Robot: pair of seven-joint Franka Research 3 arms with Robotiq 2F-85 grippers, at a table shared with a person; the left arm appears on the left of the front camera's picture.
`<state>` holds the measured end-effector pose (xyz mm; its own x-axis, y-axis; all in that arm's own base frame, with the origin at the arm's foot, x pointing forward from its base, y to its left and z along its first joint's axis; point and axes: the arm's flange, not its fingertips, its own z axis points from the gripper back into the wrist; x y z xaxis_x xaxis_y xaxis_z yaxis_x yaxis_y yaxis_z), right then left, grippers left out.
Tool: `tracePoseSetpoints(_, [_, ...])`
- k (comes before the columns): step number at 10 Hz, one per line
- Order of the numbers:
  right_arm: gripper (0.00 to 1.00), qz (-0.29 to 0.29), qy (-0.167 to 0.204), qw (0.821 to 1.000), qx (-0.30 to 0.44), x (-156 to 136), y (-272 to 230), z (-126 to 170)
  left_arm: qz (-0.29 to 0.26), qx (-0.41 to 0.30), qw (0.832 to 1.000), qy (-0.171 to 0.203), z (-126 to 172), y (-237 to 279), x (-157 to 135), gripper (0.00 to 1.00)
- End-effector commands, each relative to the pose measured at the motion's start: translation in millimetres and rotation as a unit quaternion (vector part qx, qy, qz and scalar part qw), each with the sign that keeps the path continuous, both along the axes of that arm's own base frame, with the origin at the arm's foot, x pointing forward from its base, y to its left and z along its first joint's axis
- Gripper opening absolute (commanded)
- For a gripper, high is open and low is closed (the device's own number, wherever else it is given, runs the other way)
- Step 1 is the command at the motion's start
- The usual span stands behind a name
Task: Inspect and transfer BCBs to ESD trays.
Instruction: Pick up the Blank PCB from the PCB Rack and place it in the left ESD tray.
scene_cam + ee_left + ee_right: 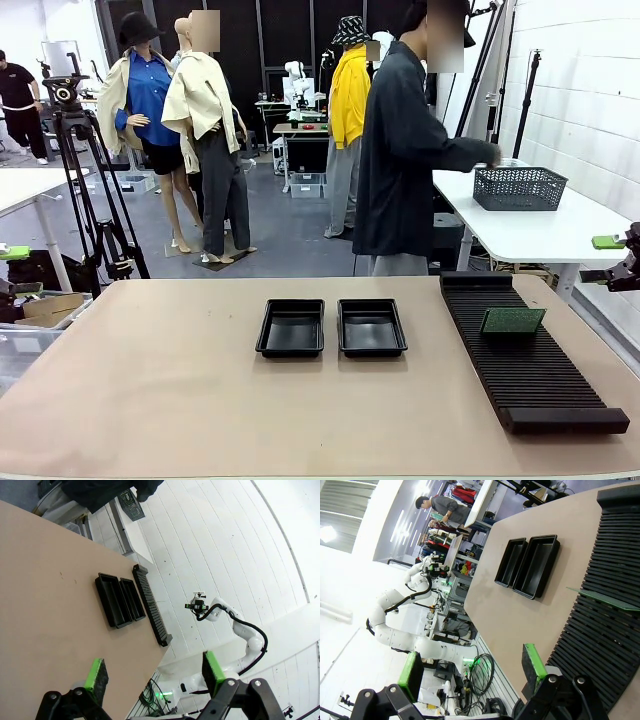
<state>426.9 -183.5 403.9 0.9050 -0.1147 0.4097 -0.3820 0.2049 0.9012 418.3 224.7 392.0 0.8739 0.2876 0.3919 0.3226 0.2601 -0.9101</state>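
- Both pincers wide open, nothing in either. The left pincer (155,669) hangs high off the table's left edge, green pads spread, just air betw. them. The right pincer (472,661) is the same, parked off the table's right edge.
- Only one BCB (512,321) I can spot: a green board stood in a slot of the long black rack (540,385) on the right side, approx. mid-rack, leaning back a bit. A 2nd board: can't see one.
- ESD trays (291,328) sit side by side mid-table, just apart, both bare inside, left of the rack.
- Person (400,150) at the far side is turned away, hand at a grey mesh basket (519,188) on another table. Not taking part right now.
- Step in hand, my guess: fetch the board from the rack. Nothing is in the trays yet, so the task is at its very start.
- Doing it well, IMO: the right arm is the nearer one.
  - Come in from above, jaws lined up w/ the board's thin edges.
  - Pinch the top edge only, not the face.
  - Lift straight along the slot so it doesn't snag the ribs.
  - Turn it for the look-over, then lay it flat in the nearer tray.
- Board vs. pincers: well apart from both. The right one is off to the board's right and higher. The left one is far across the table, trays betw. it and the board.
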Motion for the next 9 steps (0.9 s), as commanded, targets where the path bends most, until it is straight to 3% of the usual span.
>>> tracePoseSetpoints(1, [1.00,0.000,0.002,1.000,0.001,-2,0,-1,0.003,0.002,1.000,0.005,1,-1,-1,1.00])
tracePoseSetpoints(3, [1.00,0.000,0.000,1.000,0.000,0,0,0,0.003,0.002,1.000,0.005,1,-1,-1,1.00])
tracePoseSetpoints(6, [1.00,-0.005,-0.030,0.997,-0.065,37,13,17,0.003,0.002,1.000,0.005,1,-1,-1,1.00])
tracePoseSetpoints(9, [1.00,0.015,-0.079,0.983,-0.166,82,49,47,0.003,0.002,1.000,0.005,1,-1,-1,1.00])
